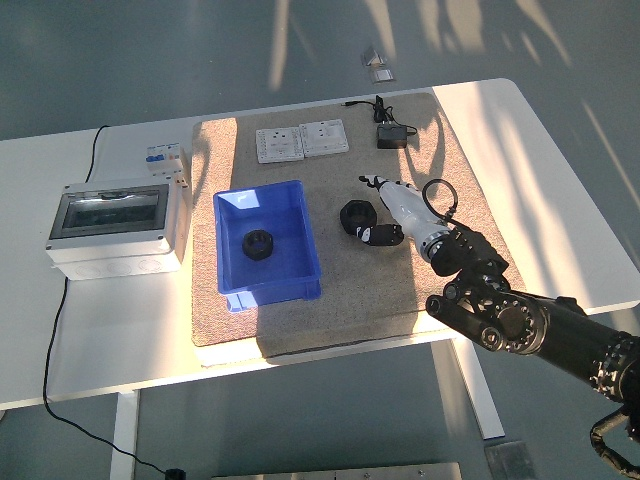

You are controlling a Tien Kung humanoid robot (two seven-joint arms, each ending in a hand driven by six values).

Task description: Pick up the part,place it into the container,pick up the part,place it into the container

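The white counter (120, 330) carried a large tan mat (400, 290) across its middle, lit in bands by sunlight. The robot's right arm (540, 335), black and heavily jointed, came in from the lower right corner and reached over the mat's right half. At the counter's left sat a grey enclosure box (115, 228) with a clear window lid, and a small breaker unit (165, 160) stood just behind its right corner, with a black cable (65, 330) trailing off toward the near edge.

On the mat's left half lay the blue container (300, 205), a shallow open bin. One black ring-shaped part (259, 244) rested on its floor, near the middle. Two white socket plates (301, 141) lay side by side near the mat's far edge, and a black power adapter (391, 137) sat to their right with its cord running off behind.

The right hand (392, 212), white with dark fingertips, was held low over the mat, to the right of the container. Its fingers (384, 236) looked open and extended, with the tips next to the second black part (356, 215), which sat on the mat between the container and the hand. Whether the fingers actually touched or gripped that part could not be told.
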